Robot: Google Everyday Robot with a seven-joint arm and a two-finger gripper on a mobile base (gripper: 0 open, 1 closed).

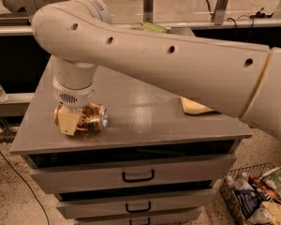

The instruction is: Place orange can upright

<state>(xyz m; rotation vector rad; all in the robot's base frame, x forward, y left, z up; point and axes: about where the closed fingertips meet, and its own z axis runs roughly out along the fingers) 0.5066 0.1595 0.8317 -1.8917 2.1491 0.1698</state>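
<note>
Orange can (92,118): shiny orange-gold, lying on side, silver end facing right; front-left of cabinet top (145,109); gripper (72,120) clamped round it.

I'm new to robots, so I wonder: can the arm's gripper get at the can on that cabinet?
Likely yes: the gripper sits at the can, at a front corner of the cabinet, jaws seemingly closed around it. Nothing lies between.
</note>
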